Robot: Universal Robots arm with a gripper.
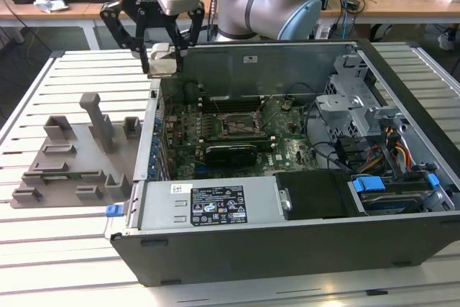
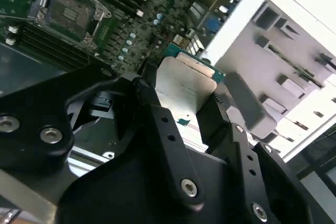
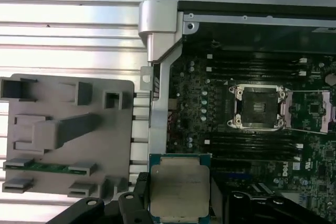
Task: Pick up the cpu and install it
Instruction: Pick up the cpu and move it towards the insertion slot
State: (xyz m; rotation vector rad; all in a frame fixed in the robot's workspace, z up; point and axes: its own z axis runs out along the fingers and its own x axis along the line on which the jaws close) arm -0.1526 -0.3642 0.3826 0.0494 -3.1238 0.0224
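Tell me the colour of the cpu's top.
Silvery-grey; the cpu shows best in the first wrist view.

My fingers (image 2: pixel 157 121) are matt black. The cpu (image 3: pixel 178 190) wears a dull, silvery metal top, and the grey fixture (image 3: pixel 113 145) looks like matt plastic.

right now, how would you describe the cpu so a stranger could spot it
Find the open computer case on the slatted table, then the gripper above its wall on the exterior view's left. The cpu is the flat square it grips: a silvery top with a green rim, unlike the dark, empty socket on the motherboard.
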